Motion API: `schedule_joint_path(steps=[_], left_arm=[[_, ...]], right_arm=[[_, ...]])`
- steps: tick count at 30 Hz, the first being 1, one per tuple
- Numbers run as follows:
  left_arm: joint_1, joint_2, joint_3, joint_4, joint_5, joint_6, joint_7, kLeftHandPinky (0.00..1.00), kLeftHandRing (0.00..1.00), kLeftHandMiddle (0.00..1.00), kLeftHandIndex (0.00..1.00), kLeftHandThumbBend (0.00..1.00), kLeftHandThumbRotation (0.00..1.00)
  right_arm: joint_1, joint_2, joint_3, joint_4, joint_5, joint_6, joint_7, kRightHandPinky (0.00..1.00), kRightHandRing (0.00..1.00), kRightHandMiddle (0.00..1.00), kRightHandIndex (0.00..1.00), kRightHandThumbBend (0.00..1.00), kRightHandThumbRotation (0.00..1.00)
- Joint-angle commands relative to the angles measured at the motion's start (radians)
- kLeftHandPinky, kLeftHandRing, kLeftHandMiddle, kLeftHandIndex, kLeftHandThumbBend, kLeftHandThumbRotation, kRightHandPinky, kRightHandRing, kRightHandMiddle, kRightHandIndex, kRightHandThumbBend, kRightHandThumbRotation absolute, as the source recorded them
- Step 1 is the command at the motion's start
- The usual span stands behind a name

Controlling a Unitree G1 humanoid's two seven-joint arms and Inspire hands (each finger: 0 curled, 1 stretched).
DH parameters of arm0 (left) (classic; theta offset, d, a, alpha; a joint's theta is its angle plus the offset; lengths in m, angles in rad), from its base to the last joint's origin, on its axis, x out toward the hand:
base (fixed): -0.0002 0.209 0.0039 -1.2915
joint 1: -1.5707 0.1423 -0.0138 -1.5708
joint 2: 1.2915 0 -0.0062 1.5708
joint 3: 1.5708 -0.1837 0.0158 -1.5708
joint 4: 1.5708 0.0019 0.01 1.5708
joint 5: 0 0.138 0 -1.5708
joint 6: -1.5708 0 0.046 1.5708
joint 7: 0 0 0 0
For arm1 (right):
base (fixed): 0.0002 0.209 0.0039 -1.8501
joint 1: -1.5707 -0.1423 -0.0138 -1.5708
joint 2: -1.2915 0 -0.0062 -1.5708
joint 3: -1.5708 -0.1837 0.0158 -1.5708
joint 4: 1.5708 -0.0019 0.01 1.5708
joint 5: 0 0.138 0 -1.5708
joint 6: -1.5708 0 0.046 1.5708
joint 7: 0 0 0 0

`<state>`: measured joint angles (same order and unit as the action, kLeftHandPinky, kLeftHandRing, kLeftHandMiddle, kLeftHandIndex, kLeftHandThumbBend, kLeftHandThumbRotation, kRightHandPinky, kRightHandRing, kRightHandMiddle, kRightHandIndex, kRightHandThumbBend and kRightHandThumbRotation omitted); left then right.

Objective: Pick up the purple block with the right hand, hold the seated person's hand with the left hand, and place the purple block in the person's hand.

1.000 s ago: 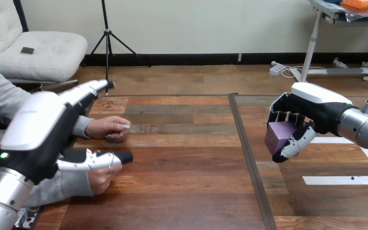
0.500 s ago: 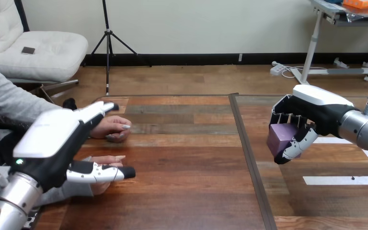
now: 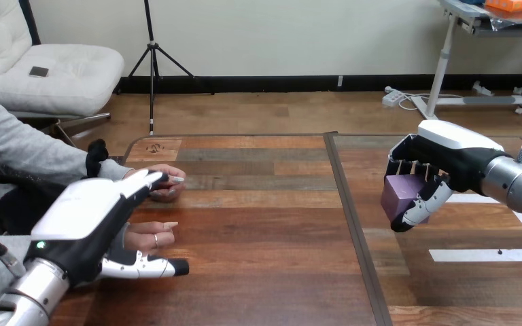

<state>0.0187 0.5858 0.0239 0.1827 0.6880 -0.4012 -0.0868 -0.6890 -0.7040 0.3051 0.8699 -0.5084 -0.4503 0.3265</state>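
The right hand [image 3: 452, 157] is clamping its curled fingers and thumb on the purple block [image 3: 399, 193], holding it in the air above the right half of the table [image 3: 265, 224]. The left hand [image 3: 85, 214] is hovering low at the left, fingers straight and thumb spread. The person's nearer hand [image 3: 146, 236] is lying on the wood between thumb and fingers; I cannot tell whether they are touching.

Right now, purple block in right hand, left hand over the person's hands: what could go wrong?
1. The robot's left hand lies open over the person's nearer hand, not curled round it; that hand could slip away.
2. That hand seems palm-down: nowhere for the purple cube block to land.
3. The right hand holds it far across the wooden table; it may drop in the carry.
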Motion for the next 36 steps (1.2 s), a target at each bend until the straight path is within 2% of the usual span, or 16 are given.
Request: schedule_joint_path(steps=[1, 11, 20, 24, 31, 36], left_arm=[[-0.092, 0.04, -0.02, 0.043, 0.006, 0.008, 0.025, 0.81, 0.92, 0.97, 0.94, 1.0, 0.6], [-0.113, 0.049, -0.055, 0.085, 0.024, 0.06, 0.008, 0.84, 0.96, 0.99, 0.97, 1.0, 0.61], [-0.136, 0.061, -0.09, 0.131, 0.053, 0.094, 0.027, 0.87, 0.99, 1.0, 0.98, 1.0, 0.62], [-0.15, 0.069, -0.112, 0.149, 0.085, 0.126, 0.03, 0.88, 1.0, 1.0, 0.99, 1.0, 0.62], [-0.17, 0.079, -0.137, 0.202, 0.114, 0.138, 0.073, 0.87, 0.99, 1.0, 0.97, 1.0, 0.58], [-0.181, 0.084, -0.147, 0.221, 0.114, 0.152, 0.071, 0.87, 0.99, 1.0, 0.97, 1.0, 0.55]], right_arm=[[-0.033, 0.01, -0.01, -0.01, 0.001, -0.011, -0.037, 0.35, 0.4, 0.45, 0.44, 0.81, 0.0], [-0.033, 0.013, -0.011, -0.009, 0.001, -0.003, -0.037, 0.35, 0.4, 0.45, 0.44, 0.8, 0.0], [-0.027, 0.012, -0.016, -0.015, 0.008, 0.004, -0.031, 0.35, 0.4, 0.45, 0.44, 0.8, 0.0], [-0.025, 0.012, -0.019, -0.015, 0.014, 0.002, -0.027, 0.34, 0.39, 0.44, 0.44, 0.8, 0.0], [-0.02, 0.005, -0.018, -0.019, 0.013, -0.007, -0.025, 0.35, 0.4, 0.45, 0.44, 0.8, 0.0], [-0.02, 0.003, -0.018, -0.019, 0.014, -0.011, -0.021, 0.35, 0.4, 0.45, 0.44, 0.79, 0.0]])
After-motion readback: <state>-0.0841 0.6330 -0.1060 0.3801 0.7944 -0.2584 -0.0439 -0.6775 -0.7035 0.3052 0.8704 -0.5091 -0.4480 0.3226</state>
